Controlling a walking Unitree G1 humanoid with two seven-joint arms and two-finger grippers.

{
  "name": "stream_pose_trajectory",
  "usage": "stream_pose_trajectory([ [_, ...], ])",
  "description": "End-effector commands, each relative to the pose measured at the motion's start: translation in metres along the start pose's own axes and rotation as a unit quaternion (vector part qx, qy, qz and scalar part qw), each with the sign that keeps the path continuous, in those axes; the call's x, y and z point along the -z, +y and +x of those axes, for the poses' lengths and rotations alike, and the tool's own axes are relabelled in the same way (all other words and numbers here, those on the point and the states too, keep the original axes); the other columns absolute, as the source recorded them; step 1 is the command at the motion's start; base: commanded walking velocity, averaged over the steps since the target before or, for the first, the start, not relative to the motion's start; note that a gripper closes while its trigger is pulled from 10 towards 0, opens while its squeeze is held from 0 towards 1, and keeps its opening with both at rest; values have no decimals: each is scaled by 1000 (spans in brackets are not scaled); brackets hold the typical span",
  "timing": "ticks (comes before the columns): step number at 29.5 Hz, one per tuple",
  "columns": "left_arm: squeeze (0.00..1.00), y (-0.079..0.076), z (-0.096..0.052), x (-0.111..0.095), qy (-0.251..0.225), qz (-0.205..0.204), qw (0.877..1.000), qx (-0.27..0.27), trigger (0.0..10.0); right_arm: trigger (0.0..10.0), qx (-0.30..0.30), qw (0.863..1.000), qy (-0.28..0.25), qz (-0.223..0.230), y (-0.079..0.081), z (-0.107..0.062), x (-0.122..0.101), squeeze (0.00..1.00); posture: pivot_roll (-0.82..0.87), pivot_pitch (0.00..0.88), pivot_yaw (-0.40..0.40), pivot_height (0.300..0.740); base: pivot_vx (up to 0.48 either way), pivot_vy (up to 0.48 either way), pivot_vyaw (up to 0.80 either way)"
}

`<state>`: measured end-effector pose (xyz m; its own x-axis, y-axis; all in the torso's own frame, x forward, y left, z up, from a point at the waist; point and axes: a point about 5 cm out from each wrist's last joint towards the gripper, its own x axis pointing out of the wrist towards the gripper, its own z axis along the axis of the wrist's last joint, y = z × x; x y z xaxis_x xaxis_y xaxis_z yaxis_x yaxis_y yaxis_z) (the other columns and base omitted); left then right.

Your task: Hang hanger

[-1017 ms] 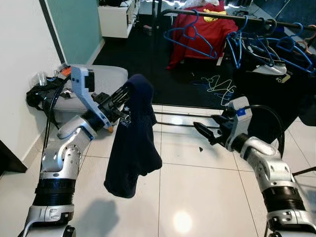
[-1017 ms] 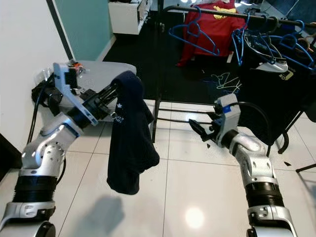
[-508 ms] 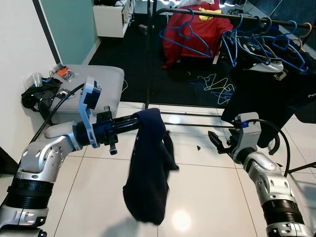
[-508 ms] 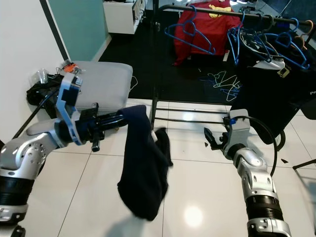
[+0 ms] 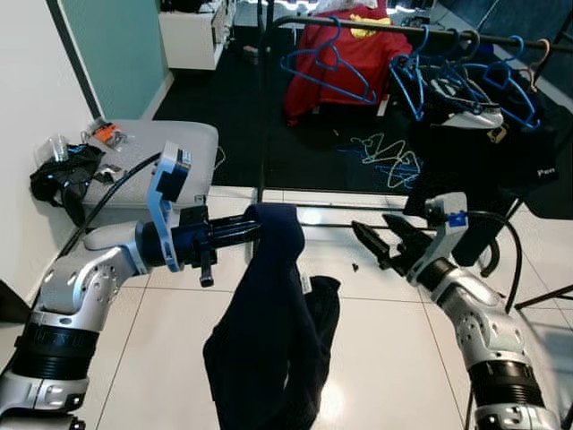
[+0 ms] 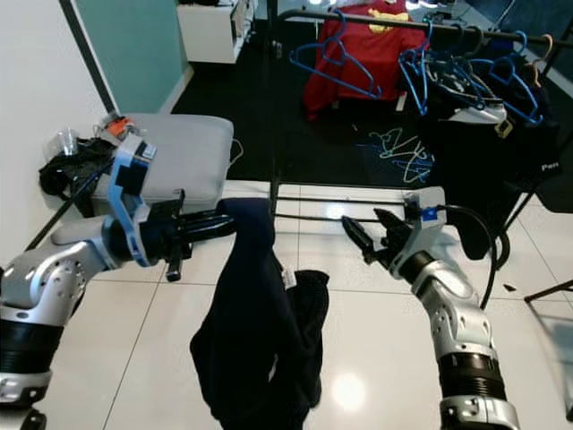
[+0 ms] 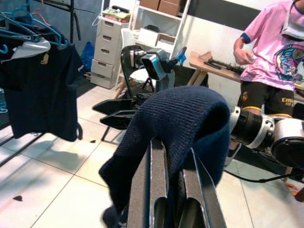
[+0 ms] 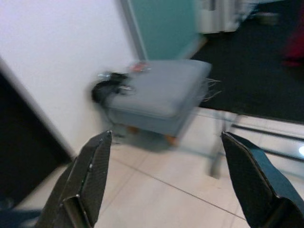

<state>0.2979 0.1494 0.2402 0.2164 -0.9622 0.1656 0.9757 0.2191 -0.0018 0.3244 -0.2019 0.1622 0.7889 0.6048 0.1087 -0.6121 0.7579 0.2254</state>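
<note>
White tiles lie under me; my left gripper (image 5: 251, 229) carries a dark navy garment (image 5: 273, 340) draped over its near-closed fingers. My right gripper (image 5: 376, 246) gapes wide and bare. Beyond, blue hangers (image 5: 421, 72) crowd the rack; my left wrist view catches a person (image 7: 270, 57).

One held dark garment (image 5: 273, 340), one grey ottoman (image 6: 183, 161), one clothes rail (image 5: 358, 22), one person (image 7: 270, 57)
</note>
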Motion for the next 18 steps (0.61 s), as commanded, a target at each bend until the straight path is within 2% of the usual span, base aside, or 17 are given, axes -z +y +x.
stream_pose_trajectory([
  [1, 0, -4, 2, -11, -3, 16, 1000, 24, 0, 10000, -75, 997, 8, 33, 12, -1, 1, 0, -59, 111, -33, 740, 0, 0, 0],
  [2, 0, -6, 2, -12, -3, 12, 999, 34, 0, 10000, -147, 987, 44, 46, 21, -4, 1, 0, -60, 114, -34, 740, 0, 0, 0],
  [3, 0, -6, 2, -12, -3, 12, 999, 34, 0, 10000, -147, 987, 44, 46, 21, -4, 1, 0, -60, 114, -34, 740, 0, 0, 0],
  [4, 0, -8, 2, -12, -3, 10, 999, 41, 0, 10000, -191, 977, 82, 47, 24, -7, 4, 0, -60, 114, -34, 740, 0, 0, 0],
  [5, 0, -8, 2, -12, -3, 10, 999, 41, 0, 10000, -191, 977, 82, 47, 24, -7, 4, 0, -60, 114, -34, 740, 0, 0, 0],
  [6, 0, -9, 3, -12, -2, 9, 999, 47, 0, 10000, -208, 971, 117, 35, 23, -10, 8, 75, -60, 115, -36, 740, 0, 0, 0],
  [7, 0, -10, 3, -13, -3, 9, 999, 50, 0, 10000, -208, 968, 141, 13, 18, -12, 10, 698, -59, 117, -38, 740, 0, 0, 0],
  [9, 0, -10, 3, -13, -3, 9, 999, 50, 0, 10000, -208, 968, 141, 13, 18, -12, 10, 698, -59, 117, -38, 740, 0, 0, 0],
  [10, 0, -9, 4, -13, -4, 11, 999, 50, 0, 10000, -201, 968, 152, -11, 14, -11, 11, 698, -59, 117, -38, 740, 0, 0, 0],
  [11, 0, -9, 5, -13, -6, 12, 999, 48, 0, 10000, -194, 968, 153, -37, 11, -10, 9, 984, -58, 118, -37, 740, 0, 0, 0],
  [13, 0, -9, 5, -13, -6, 12, 999, 48, 0, 10000, -194, 968, 153, -37, 11, -10, 9, 984, -58, 118, -37, 740, 0, 0, 0],
  [15, 0, -5, 7, -15, -16, 16, 999, 38, 0, 10000, -191, 964, 141, -123, 8, -6, 7, 1000, -61, 121, -33, 740, 0, 0, 0],
  [16, 0, -5, 7, -15, -16, 16, 999, 38, 0, 10000, -191, 964, 141, -123, 8, -6, 7, 1000, -61, 121, -33, 740, 0, 0, 0],
  [17, 0, -4, 7, -17, -21, 17, 999, 36, 0, 10000, -200, 955, 143, -164, 9, -6, 7, 1000, -61, 122, -30, 740, 0, 0, 0],
  [18, 0, -4, 7, -17, -21, 17, 999, 36, 0, 10000, -200, 955, 143, -164, 9, -6, 7, 1000, -61, 122, -30, 740, 0, 0, 0],
])
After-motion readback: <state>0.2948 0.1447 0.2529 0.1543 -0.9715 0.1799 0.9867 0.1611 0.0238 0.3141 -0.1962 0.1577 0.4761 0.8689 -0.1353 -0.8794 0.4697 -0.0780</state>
